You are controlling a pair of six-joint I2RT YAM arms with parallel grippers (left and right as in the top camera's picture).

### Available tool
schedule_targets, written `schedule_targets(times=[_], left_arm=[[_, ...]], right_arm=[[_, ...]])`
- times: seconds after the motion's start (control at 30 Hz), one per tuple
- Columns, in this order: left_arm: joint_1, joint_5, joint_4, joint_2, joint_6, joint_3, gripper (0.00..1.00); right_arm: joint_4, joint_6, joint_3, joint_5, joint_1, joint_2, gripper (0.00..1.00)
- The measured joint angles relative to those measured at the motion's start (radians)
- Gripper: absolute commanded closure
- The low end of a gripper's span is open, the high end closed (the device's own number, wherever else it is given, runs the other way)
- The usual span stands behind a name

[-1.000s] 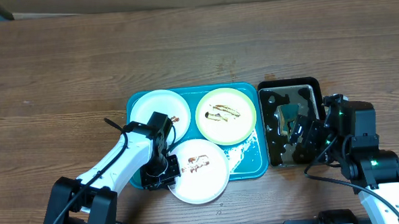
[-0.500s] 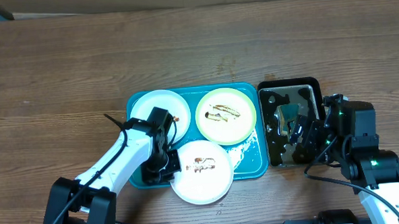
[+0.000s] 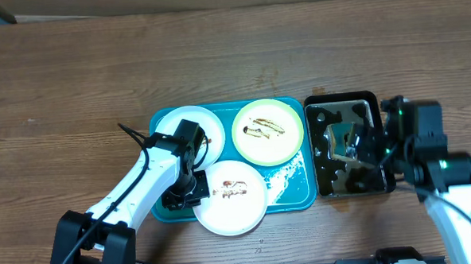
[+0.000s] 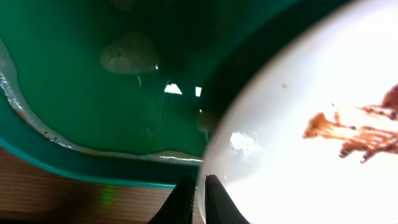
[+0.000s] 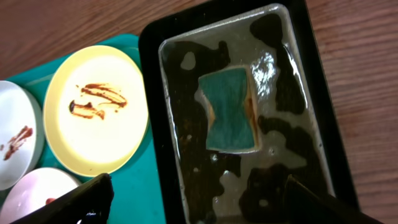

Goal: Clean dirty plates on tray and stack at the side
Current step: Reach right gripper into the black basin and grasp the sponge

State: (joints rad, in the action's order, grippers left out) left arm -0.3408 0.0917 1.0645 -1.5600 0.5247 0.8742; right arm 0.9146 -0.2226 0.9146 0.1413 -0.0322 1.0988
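Three dirty plates lie on the teal tray [image 3: 292, 189]: a white one [image 3: 183, 128] at the back left, a pale yellow-green one [image 3: 267, 132] at the back right, and a white one [image 3: 232, 197] hanging over the front rim. All carry brown smears. My left gripper [image 3: 192, 190] is shut on the front plate's left rim. In the left wrist view its fingertips [image 4: 199, 184] pinch the edge of that plate [image 4: 298, 155] above the tray [image 4: 81, 93]. My right gripper [image 3: 354, 147] hangs open over the black pan [image 3: 371, 102]. A green sponge [image 5: 230, 111] lies in that pan's water, ahead of the open right gripper [image 5: 198, 182].
The black pan [image 5: 155, 74] stands right against the tray's right side. Foam and water spots lie on the tray floor [image 3: 289, 173] near the yellow-green plate [image 5: 96, 109]. Bare wooden table [image 3: 74, 91] stretches to the left of and behind the tray.
The left gripper has shifted the front white plate slightly left and back on the tray. The right arm has moved back over the pan, uncovering more of the sponge.
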Motion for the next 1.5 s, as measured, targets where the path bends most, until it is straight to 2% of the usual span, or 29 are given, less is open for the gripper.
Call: schedule_targets(times=[0.03,0.13,0.27,0.33,0.43,0.67,0.8,1.03,1.23,1.5], left_arm=[[0.000,0.000,0.000,0.000,0.000,0.000,0.89],[0.000,-0.004,0.000,0.000,0.000,0.000,0.89],[0.000,-0.007,-0.002,0.000,0.000,0.000,0.88],[0.000,-0.008,-0.003,0.000,0.000,0.000,0.85],[0.000,-0.009,-0.003,0.000,-0.003,0.000,0.75],[0.000,-0.011,-0.003,0.000,-0.003,0.000,0.70],[0.000,-0.011,-0.006,0.000,-0.003,0.000,0.70],[0.000,0.006,-0.062,0.000,-0.003,-0.006,0.72],[0.000,0.024,-0.075,0.000,-0.003,-0.032,0.72],[0.000,0.028,-0.074,-0.001,-0.003,-0.035,0.81]], right_arm=[[0.002,0.009,0.016,-0.002,0.000,0.031,0.11],[-0.012,0.039,0.046,-0.016,-0.001,0.129,0.22],[-0.055,0.055,0.048,-0.048,-0.011,0.245,0.32],[-0.084,0.060,0.048,-0.066,-0.023,0.297,0.32],[-0.111,0.062,0.048,-0.082,-0.044,0.376,0.32],[-0.139,0.058,0.048,-0.135,-0.063,0.516,0.31],[-0.149,0.056,0.048,-0.150,-0.063,0.551,0.32],[-0.155,0.046,0.048,-0.150,-0.063,0.561,0.40],[-0.154,0.043,0.048,-0.151,-0.063,0.561,0.40],[-0.154,0.043,0.048,-0.148,-0.063,0.561,0.41]])
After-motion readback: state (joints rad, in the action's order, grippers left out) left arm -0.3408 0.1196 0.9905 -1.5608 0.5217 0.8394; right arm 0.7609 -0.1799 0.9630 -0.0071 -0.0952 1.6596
